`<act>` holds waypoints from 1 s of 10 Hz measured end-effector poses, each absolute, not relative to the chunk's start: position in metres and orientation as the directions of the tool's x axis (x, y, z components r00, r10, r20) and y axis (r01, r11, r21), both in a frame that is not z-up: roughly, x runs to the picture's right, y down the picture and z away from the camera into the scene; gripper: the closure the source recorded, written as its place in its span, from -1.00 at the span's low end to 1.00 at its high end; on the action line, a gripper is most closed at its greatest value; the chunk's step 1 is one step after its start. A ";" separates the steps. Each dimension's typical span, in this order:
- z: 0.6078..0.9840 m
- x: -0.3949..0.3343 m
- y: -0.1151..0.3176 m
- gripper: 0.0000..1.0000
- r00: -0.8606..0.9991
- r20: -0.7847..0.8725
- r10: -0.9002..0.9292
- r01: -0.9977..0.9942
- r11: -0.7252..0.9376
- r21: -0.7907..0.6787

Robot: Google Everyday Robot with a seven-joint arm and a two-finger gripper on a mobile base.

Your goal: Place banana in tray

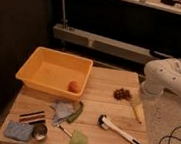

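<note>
The banana (139, 112) lies on the right side of the wooden table (99, 105), pointing toward the front edge. The yellow tray (39, 69) stands at the table's back left and holds an orange fruit (74, 86) in its front right corner. My white arm (163, 76) reaches in from the right. My gripper (138, 99) hangs right over the banana's far end, well clear of it.
A dark grape cluster (123, 93) lies just left of the gripper. A white-handled brush (119, 130), green cup (78, 139), grey cloth (62, 111), metal cup (39, 132), blue sponge (17, 130) and snack bar (31, 116) lie along the front. Cables (172, 141) trail on the floor at the right.
</note>
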State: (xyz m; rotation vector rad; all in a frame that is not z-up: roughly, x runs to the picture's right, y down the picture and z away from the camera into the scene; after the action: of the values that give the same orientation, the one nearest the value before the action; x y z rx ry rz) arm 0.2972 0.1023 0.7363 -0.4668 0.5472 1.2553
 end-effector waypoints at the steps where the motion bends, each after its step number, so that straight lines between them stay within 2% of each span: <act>1: 0.745 0.299 0.108 -0.30 0.164 -0.636 0.754 -0.970 0.240 0.035; 5: 0.749 0.298 0.109 -0.30 0.092 -0.673 0.734 -0.973 0.211 0.097; 10: 0.755 0.299 0.118 -0.30 0.122 -0.705 0.698 -0.981 0.191 0.019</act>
State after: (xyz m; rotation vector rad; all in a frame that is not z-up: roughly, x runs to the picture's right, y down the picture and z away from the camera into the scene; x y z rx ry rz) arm 0.2994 0.1184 0.7548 -0.5228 0.6655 1.3099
